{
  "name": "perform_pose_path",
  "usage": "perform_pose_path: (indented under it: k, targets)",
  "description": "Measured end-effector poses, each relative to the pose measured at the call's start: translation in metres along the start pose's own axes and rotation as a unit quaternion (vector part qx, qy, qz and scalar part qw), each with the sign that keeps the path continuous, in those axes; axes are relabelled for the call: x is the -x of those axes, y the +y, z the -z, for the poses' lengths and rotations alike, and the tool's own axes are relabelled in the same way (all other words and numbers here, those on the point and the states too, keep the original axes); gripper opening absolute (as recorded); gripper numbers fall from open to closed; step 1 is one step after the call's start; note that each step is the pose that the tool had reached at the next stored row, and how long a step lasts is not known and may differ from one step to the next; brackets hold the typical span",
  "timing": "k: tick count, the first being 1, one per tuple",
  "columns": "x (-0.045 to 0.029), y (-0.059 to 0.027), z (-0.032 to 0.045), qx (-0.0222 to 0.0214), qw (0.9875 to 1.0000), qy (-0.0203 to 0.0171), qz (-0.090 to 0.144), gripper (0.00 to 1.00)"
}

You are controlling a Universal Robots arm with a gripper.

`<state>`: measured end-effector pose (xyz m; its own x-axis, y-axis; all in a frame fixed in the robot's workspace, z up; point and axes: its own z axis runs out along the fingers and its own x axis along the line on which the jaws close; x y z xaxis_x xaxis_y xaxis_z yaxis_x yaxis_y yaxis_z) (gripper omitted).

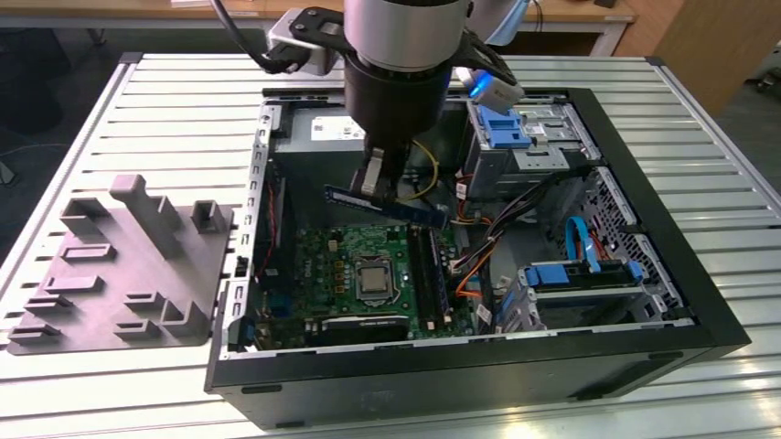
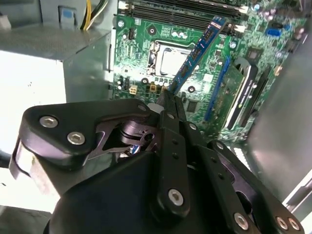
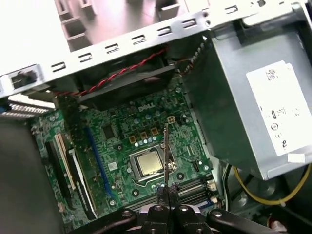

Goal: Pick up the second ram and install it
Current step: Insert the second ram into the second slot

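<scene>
**Second ram [image 1: 415, 212] held over the motherboard**

Exterior view: the pincer [image 1: 372, 192] is clamped on the dark-blue strip. It hangs above the green motherboard [image 1: 354, 270] inside the open computer case [image 1: 488, 380] on the slatted surface [image 1: 183, 91].

Second wrist view: the strip [image 2: 200, 48] juts from the pincer [image 2: 168, 97] over the board, near the memory slots [image 2: 185, 12].

First wrist view: it shows edge-on [image 3: 166, 151], above the processor socket [image 3: 148, 163].

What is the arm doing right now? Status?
One gripper, shut on ram. Ram held above motherboard, not yet in the slots. Nothing seen between them.
</scene>
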<state>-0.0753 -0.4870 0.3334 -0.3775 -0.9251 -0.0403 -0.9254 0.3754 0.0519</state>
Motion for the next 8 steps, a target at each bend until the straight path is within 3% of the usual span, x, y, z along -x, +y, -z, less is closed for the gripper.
perform_pose_path:
  k: [4,8]
  targets:
    - [0.0,0.0,-0.0005,-0.0014,0.9994,-0.0019,-0.036,0.11]
    - [-0.0001,0.0,-0.0009,-0.0029,0.9974,-0.0038,-0.073,0.11]
